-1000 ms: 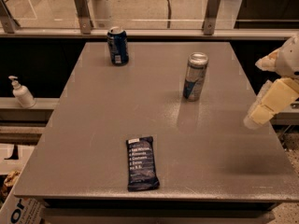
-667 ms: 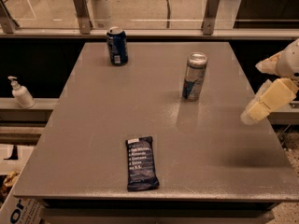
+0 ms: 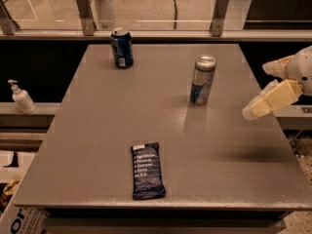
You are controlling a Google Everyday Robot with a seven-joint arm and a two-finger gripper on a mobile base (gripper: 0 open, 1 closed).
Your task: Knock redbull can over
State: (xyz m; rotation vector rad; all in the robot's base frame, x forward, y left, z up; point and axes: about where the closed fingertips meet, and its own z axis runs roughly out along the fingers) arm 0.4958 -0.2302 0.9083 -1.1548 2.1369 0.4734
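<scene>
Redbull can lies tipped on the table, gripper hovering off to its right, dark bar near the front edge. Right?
No: the camera view shows the redbull can standing upright, not tipped. The gripper does hover to its right, apart from it, and the dark bar lies near the front edge.

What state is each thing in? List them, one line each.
redbull can: upright, right of centre
dark blue can: upright, near far edge
snack bar: lying flat, near front edge
pump bottle: upright, on left ledge
pincer: raised right of redbull can, not touching it
</scene>
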